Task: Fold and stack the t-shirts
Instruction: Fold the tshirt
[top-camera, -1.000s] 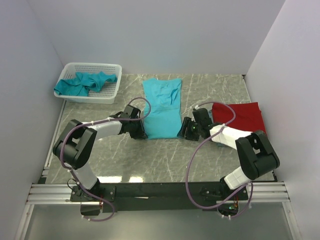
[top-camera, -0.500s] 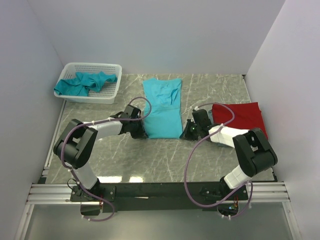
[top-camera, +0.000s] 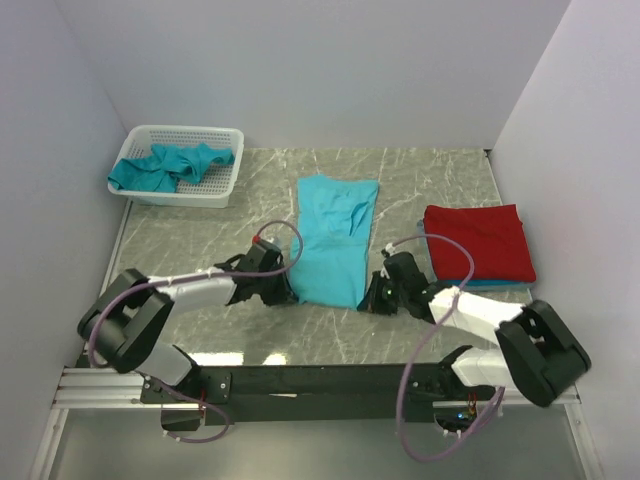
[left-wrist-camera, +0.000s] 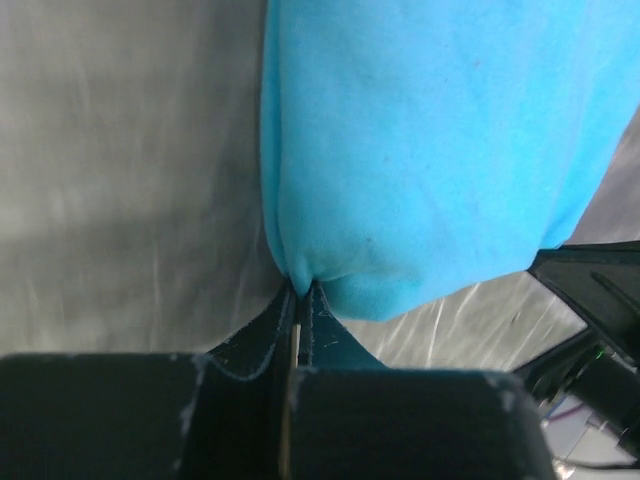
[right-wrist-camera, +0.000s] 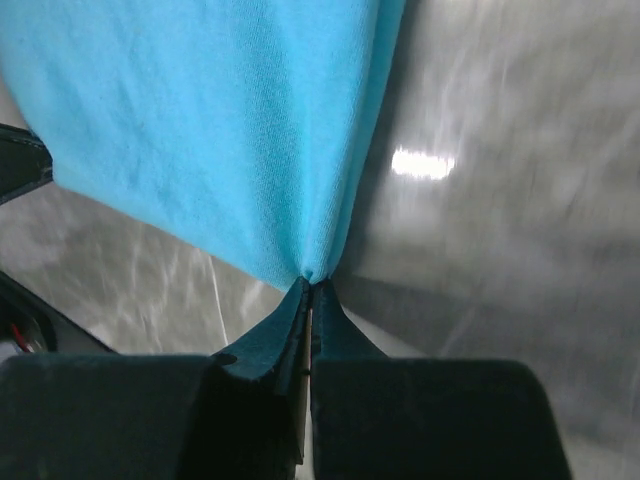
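Right now my left gripper (left-wrist-camera: 298, 290) is pressed together on the near left corner of the teal shirt (top-camera: 335, 240), and my right gripper (right-wrist-camera: 308, 285) is pinched on its near right corner; in each wrist view the cloth gathers to a small point between the closed fingers. The shirt lies as a long strip in the middle of the table (top-camera: 200, 235), hem end near me and collar end far, slanting a little to the right as it runs away; the red shirt (top-camera: 478, 243) sits folded flat at the right, well apart, and the basket (top-camera: 190, 197) at the far left holds crumpled teal shirts (top-camera: 170, 165). I judge the step in hand to be dragging the shirt along the table toward the near edge; to do it well I should draw both corners together and level, hold them apart so the hem stays taut, and get the shirt lying straight before letting go; each bite on the cloth looks thin, so a jerk could pull it free.
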